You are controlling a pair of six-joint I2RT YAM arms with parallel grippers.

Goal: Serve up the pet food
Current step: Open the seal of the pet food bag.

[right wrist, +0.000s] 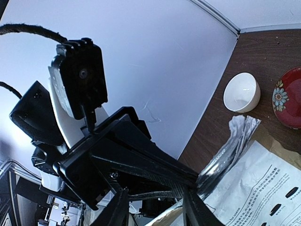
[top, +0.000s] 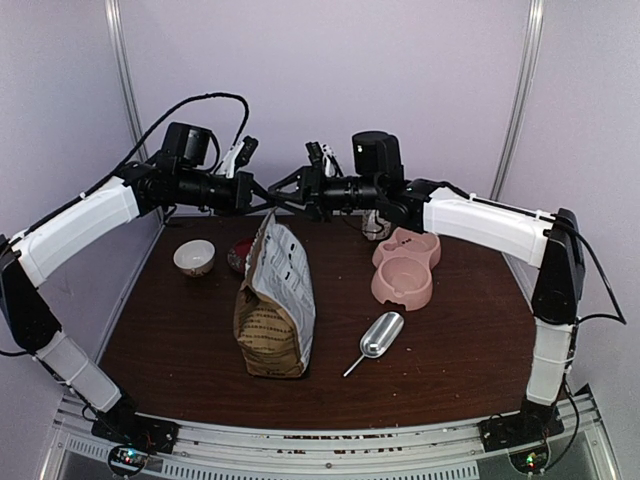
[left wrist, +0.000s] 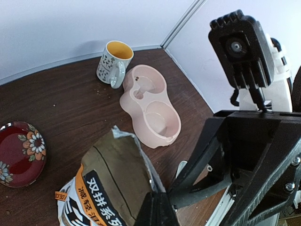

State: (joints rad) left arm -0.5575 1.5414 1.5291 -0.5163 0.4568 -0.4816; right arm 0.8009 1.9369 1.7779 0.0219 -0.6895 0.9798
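The tan paper bag [top: 275, 305] with an orange band stands mid-table, its top pulled up. Any pet food is hidden inside it. My left gripper [top: 262, 204] is shut on the bag's top edge; in the left wrist view its fingers [left wrist: 159, 200] pinch the rim of the bag [left wrist: 108, 183]. My right gripper [top: 283, 196] faces it from the right. In the right wrist view that gripper [right wrist: 155, 209] is open, its fingers apart. The silvery lip of the bag [right wrist: 230, 146] runs past its right finger. The pink double bowl [top: 405, 270] sits to the right.
A metal scoop [top: 380, 335] lies in front of the pink bowl. A small white bowl [top: 194, 257] and a red flowered saucer [top: 238, 256] sit left of the bag. A patterned mug [left wrist: 114, 63] stands at the back by the pink bowl [left wrist: 150, 113].
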